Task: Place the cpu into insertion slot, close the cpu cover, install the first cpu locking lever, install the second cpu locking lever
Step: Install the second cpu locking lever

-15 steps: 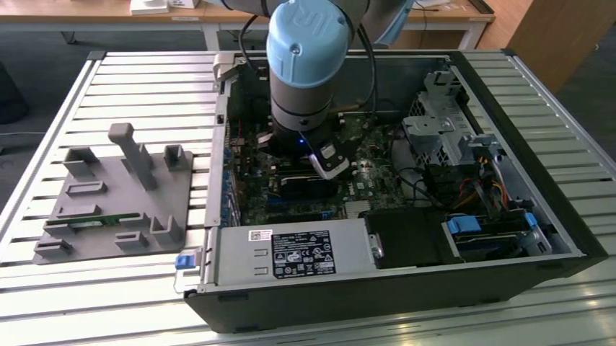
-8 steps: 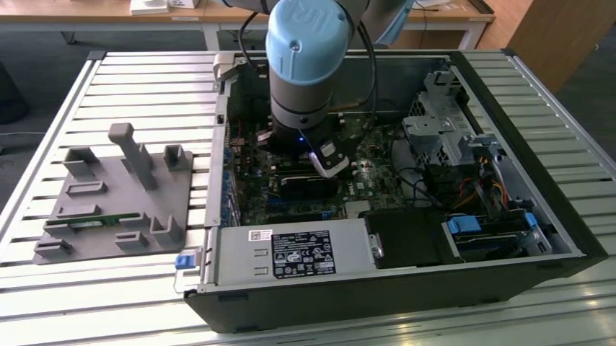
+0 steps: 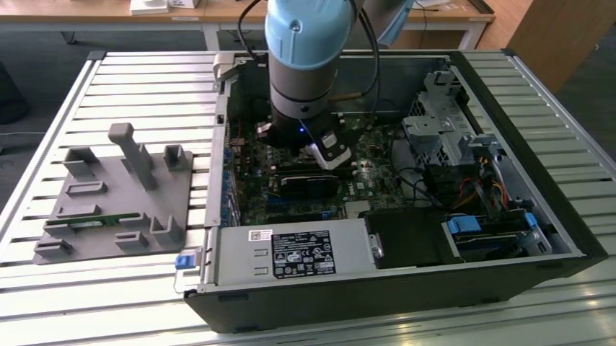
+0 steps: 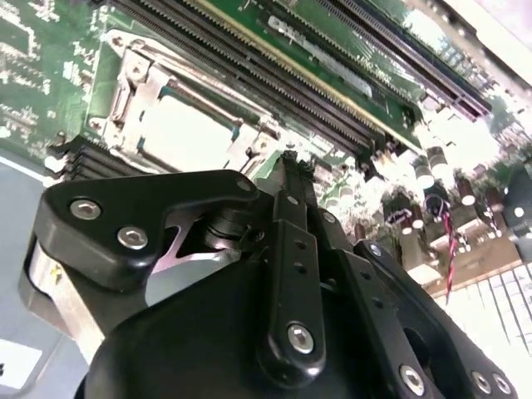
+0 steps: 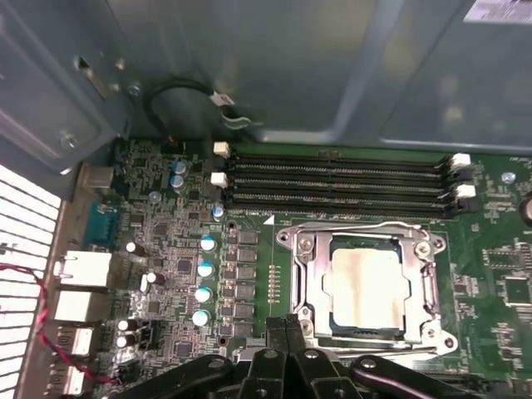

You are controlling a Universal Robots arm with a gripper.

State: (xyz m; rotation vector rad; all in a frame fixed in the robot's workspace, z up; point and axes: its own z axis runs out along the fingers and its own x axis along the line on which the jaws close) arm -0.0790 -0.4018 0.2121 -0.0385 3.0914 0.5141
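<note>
Hovering at lower centre of the first wrist view, the closed black gripper nears the silvery framed cpu cover around the square matte cpu.

cpu top pale silvery-grey; cover shiny silver frame. motherboard green, dotted with small black chips, light-blue-topped capacitors. memory slots black with white end clips. gripper black, silver screw heads. arm light blue over grey. case black outside, grey metal inside. fixture grey. tabletop silver, slatted stripes.
</note>
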